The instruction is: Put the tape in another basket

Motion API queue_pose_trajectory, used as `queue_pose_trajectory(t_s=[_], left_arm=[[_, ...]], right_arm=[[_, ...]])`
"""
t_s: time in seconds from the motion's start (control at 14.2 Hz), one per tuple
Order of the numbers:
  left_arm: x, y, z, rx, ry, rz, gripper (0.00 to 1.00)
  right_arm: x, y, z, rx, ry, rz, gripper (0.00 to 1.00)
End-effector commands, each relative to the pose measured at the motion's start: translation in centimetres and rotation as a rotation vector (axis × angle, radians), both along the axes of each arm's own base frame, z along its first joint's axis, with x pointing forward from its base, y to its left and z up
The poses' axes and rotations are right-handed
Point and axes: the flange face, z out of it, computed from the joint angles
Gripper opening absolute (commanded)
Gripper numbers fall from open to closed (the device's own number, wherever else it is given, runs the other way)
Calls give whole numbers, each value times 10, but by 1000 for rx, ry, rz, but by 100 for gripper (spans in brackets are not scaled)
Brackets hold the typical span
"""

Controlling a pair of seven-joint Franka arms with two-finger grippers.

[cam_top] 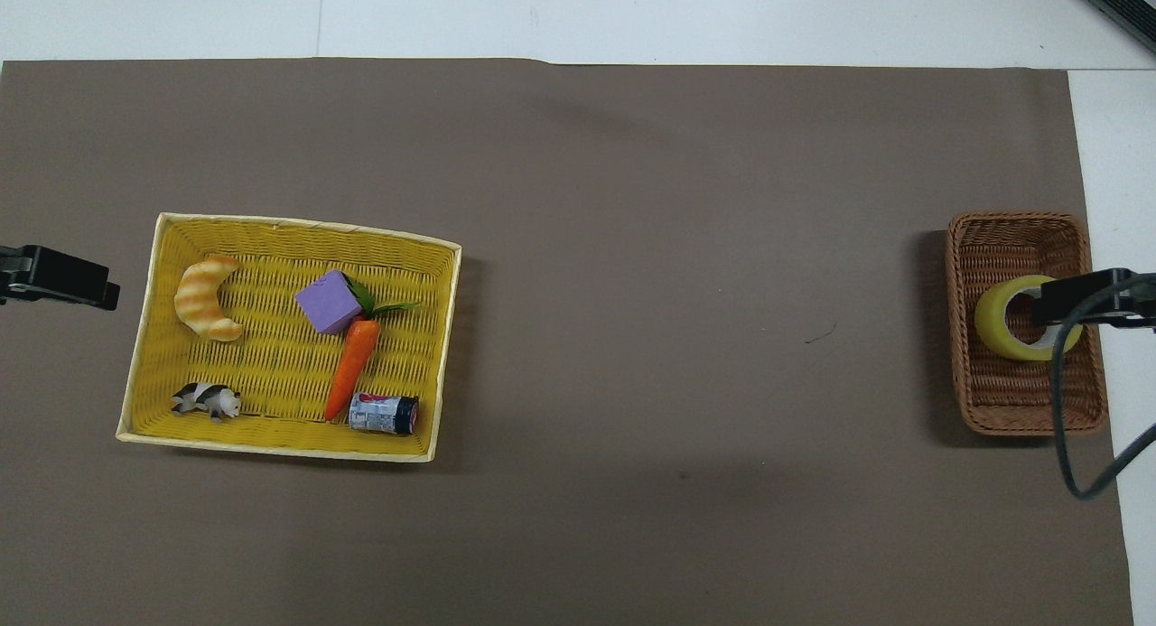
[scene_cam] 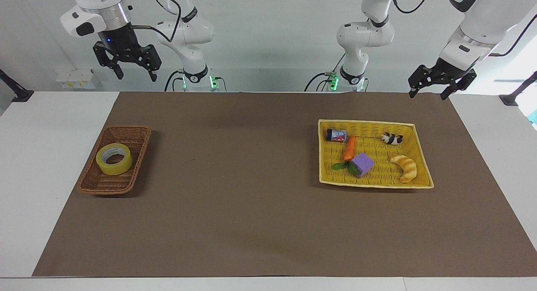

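I'm seeing matt brown paper (scene_cam: 251,207) lying over a smooth white worktop (scene_cam: 42,165). The tape (scene_cam: 114,158) is looking glossy, translucent plastic, sitting in the rough woven wicker basket (scene_cam: 126,133). The yellow tray (scene_cam: 369,125) is showing a tighter weave. Both arms are looking like glossy white plastic.

White table (scene_cam: 25,165) under a brown mat (scene_cam: 251,215), wicker basket (scene_cam: 126,135) by the right arm's edge, yellow tray (scene_cam: 421,161) toward the left arm's edge
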Motion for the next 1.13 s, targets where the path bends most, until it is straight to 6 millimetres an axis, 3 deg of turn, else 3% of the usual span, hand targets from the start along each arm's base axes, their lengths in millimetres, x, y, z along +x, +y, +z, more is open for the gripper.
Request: queue_pose_trajectory(t_s=[0.0,1.06], left_arm=[[-2,4,6,9,-8,-9,100],[-2,4,6,9,-8,-9,100]], right_arm=[[-7,-13,0,7,5,-1,100],[-8,-18,-1,40,11,35,100]])
